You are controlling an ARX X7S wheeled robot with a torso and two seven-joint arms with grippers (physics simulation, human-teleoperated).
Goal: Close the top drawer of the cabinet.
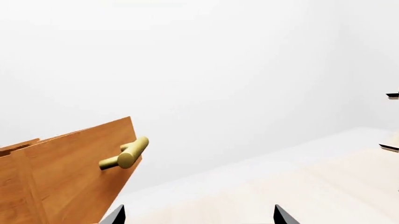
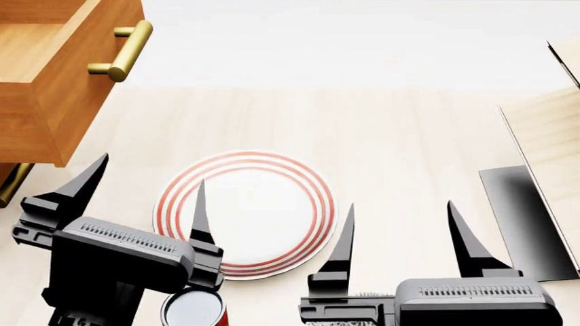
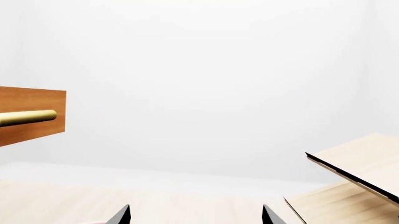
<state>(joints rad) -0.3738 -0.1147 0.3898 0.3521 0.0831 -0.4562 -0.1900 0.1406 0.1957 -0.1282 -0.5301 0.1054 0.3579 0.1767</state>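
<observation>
The top drawer (image 2: 68, 75) stands pulled out at the head view's upper left, orange-brown wood with a brass bar handle (image 2: 122, 51). It also shows in the left wrist view (image 1: 68, 172) and in the right wrist view (image 3: 31, 116). Below it only the lower drawer's brass handle (image 2: 11, 183) shows of the cabinet. My left gripper (image 2: 149, 178) is open and empty, below and to the right of the drawer front. My right gripper (image 2: 401, 224) is open and empty, further right over the pale table.
A white plate with red rings (image 2: 244, 214) lies on the table between the grippers. A red can with a white lid (image 2: 193, 309) sits by the left arm. Pale slanted wood panels on a black base (image 2: 530, 224) stand at the right.
</observation>
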